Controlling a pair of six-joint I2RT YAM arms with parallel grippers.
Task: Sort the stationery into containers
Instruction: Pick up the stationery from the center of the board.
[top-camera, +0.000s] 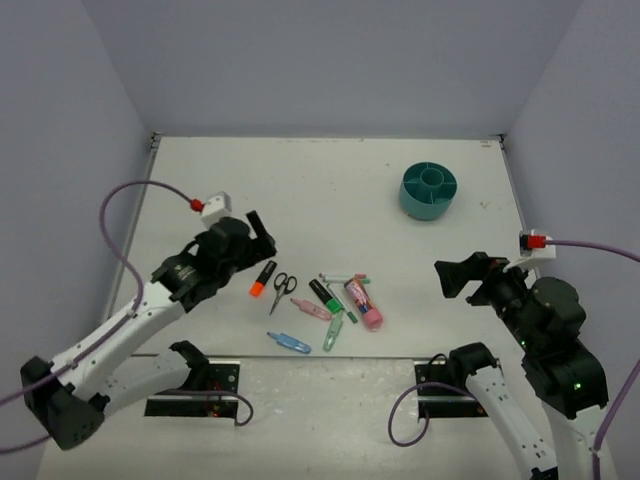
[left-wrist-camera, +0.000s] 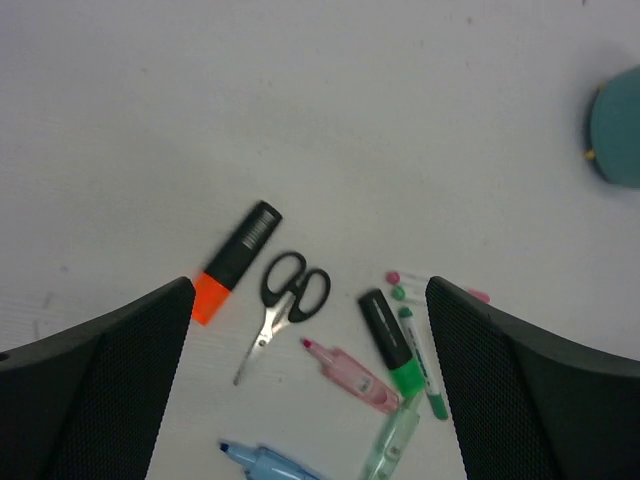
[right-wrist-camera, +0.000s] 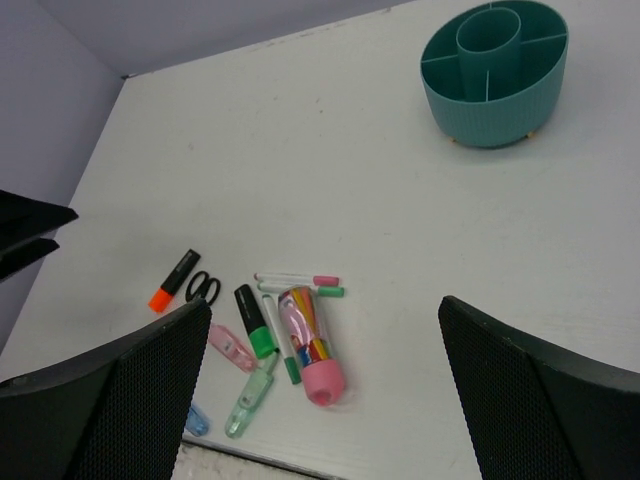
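Nothing is sorted yet, as far as I can see. All the stationery lies loose in one cluster on the table (top-camera: 330, 180), toward the near edge and around the middle. The orange highlighter (top-camera: 263, 278) is leftmost, with the scissors (top-camera: 282, 290) just to its right. Then come the green highlighter (top-camera: 324, 297), the thin pens (top-camera: 345, 278) and the pink-capped glue stick (top-camera: 362, 303), bunched close together. The pink, green and blue pen-like tubes sit at the near side of the pile.

The teal organizer (top-camera: 428, 190) stands far and to the right, well apart from the cluster. From my right wrist camera its central cup and the outer compartments I can see hold nothing.

My left gripper (top-camera: 260, 232) hovers just left of and beyond the orange highlighter, jaws spread wide and gripping nothing. My right gripper (top-camera: 452, 277) hangs to the right of the pile, nearer than the organizer, also spread wide with nothing between its fingers.

I judge the whole job is ahead: every piece has to be picked up and carried across.
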